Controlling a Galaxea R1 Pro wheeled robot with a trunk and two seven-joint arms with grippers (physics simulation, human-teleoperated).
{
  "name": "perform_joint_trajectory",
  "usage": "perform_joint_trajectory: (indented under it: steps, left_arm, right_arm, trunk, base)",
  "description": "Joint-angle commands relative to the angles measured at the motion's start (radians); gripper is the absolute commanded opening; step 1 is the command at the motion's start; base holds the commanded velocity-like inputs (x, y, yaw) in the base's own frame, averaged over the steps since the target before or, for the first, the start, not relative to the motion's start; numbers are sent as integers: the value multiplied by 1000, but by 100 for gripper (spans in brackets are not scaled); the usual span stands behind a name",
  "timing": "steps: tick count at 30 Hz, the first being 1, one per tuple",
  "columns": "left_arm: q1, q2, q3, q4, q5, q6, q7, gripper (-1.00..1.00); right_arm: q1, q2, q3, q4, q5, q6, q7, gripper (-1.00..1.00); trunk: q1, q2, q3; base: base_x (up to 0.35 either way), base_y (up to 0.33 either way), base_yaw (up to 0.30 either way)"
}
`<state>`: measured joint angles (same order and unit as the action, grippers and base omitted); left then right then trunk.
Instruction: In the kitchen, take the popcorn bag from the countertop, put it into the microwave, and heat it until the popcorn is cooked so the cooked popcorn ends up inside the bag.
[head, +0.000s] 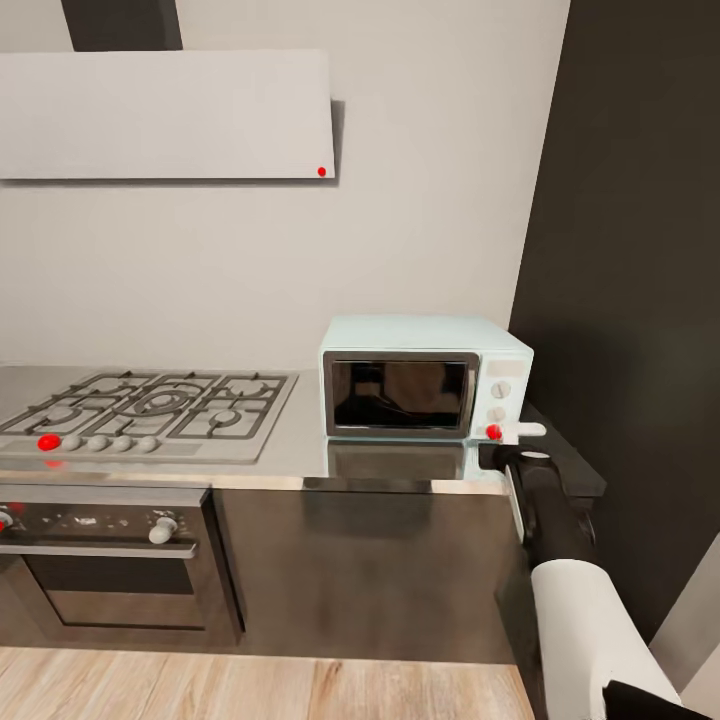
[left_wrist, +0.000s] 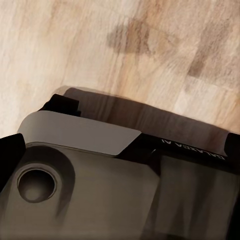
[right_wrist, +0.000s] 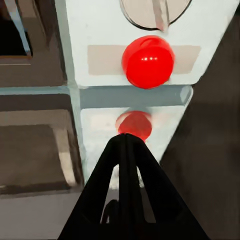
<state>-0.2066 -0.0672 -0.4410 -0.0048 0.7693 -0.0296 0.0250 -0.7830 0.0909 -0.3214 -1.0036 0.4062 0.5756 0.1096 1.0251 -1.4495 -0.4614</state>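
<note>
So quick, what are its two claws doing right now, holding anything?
Left gripper: cannot be told from these views.
Right gripper: closed, empty, fingers pressed together, pointing at the microwave's red button.

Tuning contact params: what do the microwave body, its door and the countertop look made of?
Microwave body: pale mint, smooth and matte, like painted metal or plastic; the render leaves that open. Its door: dark, glossy glass with faint reflections. Countertop: grey, polished, mirror-like slab, probably steel or lacquered stone, since it reflects the microwave front. The right tool, fingers together, points at the red button, which looks like shiny plastic.
</note>
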Motion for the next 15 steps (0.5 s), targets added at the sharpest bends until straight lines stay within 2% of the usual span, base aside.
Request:
perform_joint_trajectory:
  steps: [1, 3, 6, 10, 15]
  left_arm:
    - [-1, 0, -8, 0, 7, -3, 3, 100]
    - [-1, 0, -8, 0, 7, -3, 3, 100]
    - [-1, 0, -8, 0, 7, -3, 3, 100]
    - [-1, 0, -8, 0, 6, -3, 3, 100]
    - [-1, -1, -8, 0, 6, -3, 3, 100]
  right_arm:
    - [-1, -19, -8, -7, 11, 3, 21, -100]
    - [-1, -58, -48, -5, 9, 3, 48, -100]
    - [-1, -95, -76, -7, 10, 3, 119, -100]
    - [-1, -106, -84, -10, 11, 2, 150, -100]
    - [-1, -103, -85, -11, 11, 4, 151, -100]
  trunk:
    - [0, -1, -1]
    - [0, -1, -1]
    - [0, -1, -1]
    - [0, -1, -1]
    - [0, -1, -1]
  base:
    - [0, 0, 0]
    - [0, 0, 0]
    - [0, 0, 0]
    - [0, 0, 0]
    - [0, 0, 0]
